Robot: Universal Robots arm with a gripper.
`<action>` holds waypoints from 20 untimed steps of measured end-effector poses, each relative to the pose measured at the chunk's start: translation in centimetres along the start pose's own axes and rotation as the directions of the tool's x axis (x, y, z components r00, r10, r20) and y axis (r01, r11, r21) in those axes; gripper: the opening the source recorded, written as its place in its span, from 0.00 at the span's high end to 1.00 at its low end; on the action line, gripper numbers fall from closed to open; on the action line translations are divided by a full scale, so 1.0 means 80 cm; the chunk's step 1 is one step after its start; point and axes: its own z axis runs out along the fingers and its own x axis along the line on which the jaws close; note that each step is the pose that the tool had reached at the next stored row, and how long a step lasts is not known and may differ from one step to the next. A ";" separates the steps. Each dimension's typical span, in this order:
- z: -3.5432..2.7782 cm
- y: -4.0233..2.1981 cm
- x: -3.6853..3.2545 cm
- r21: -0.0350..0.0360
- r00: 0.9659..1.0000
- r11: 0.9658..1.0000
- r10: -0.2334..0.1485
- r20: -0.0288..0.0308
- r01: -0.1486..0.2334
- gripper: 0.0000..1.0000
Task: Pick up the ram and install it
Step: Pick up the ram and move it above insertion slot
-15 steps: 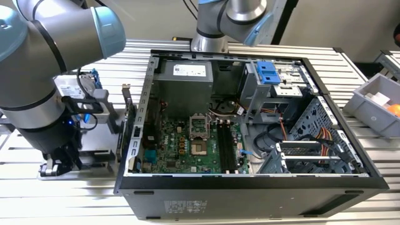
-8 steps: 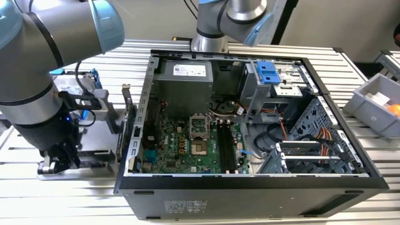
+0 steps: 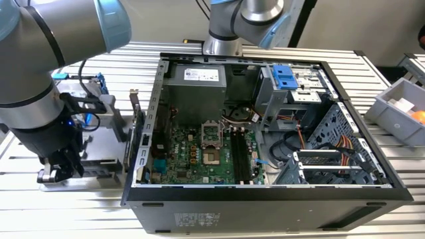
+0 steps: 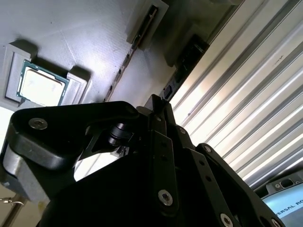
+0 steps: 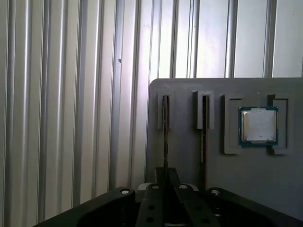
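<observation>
Low over ribbed metal table [image 3: 126, 69], claw [image 5: 165, 174] at ram [image 5: 165, 127] in grey tray [image 5: 255, 182]; grip unclear.

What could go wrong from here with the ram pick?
1. The gripper lines up with the ram, which stands edge-on in a narrow slot. A skewed pull could bind it against the gray holder.
2. A second stick stands in the neighbouring slot and looks easy to clip.
3. The motherboard's black slots lie near loose cables, which might snag at insertion.
</observation>
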 end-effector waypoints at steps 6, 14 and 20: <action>-0.0053 0.0003 0.0003 0.000 1.000 1.000 0.000 -0.001 0.000 1.00; -0.0124 0.0006 0.0006 0.000 1.000 1.000 0.002 -0.001 -0.002 1.00; -0.0216 0.0009 0.0011 0.000 1.000 1.000 0.002 -0.001 -0.002 1.00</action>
